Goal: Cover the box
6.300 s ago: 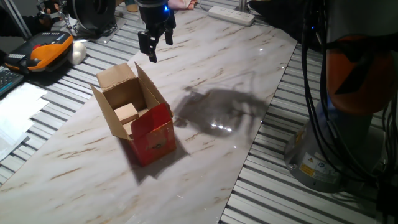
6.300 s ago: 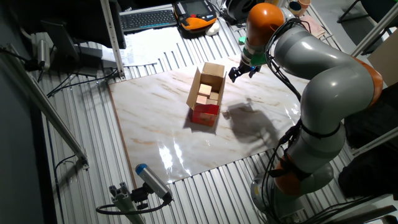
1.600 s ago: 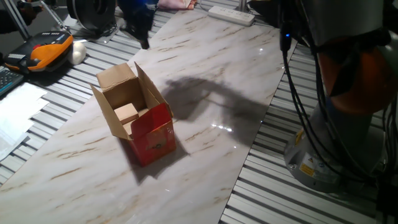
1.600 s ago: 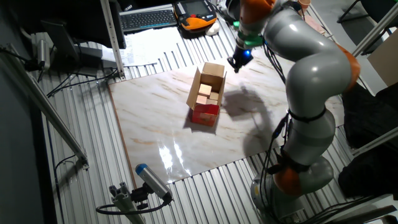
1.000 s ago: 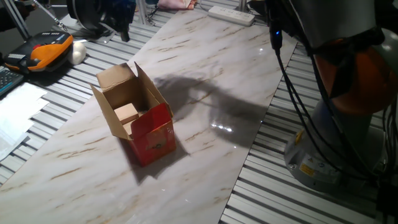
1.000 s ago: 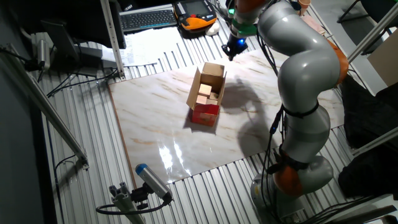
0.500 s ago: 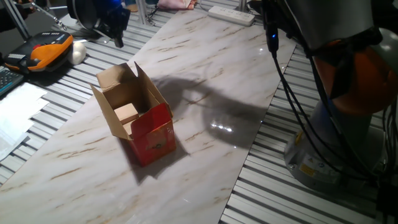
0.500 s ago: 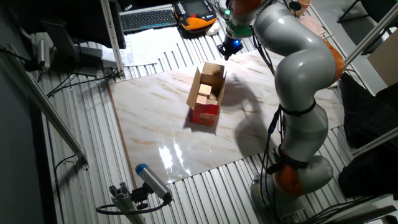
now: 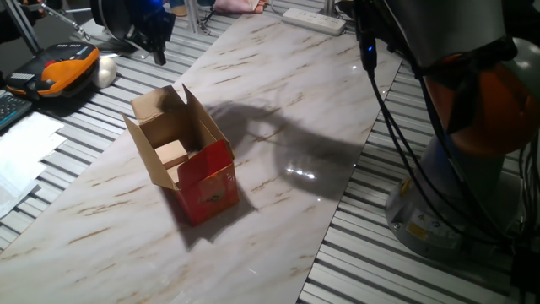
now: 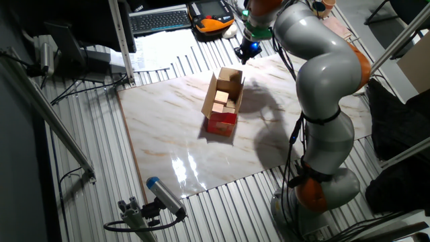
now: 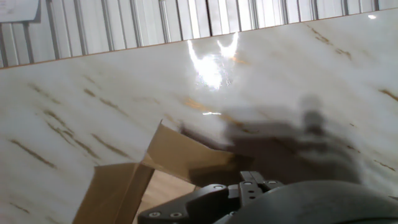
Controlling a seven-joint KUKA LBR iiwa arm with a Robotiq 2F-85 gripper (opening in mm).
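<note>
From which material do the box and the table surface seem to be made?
The box: apparently cardboard, since the inside and flaps are plain matte brown and the flaps are thin; the outside is red and looks slightly glossy. The table surface: a polished, marble-patterned slab, pale with brown veins, showing bright reflections; whether real stone or laminate, I cannot tell.

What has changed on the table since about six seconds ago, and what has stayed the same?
The gripper has moved across above the marble board, close to the box, and now hangs high over the board there. It has taken hold of nothing. The arm has swung with it. The box stands in the same place with its flaps open.
</note>
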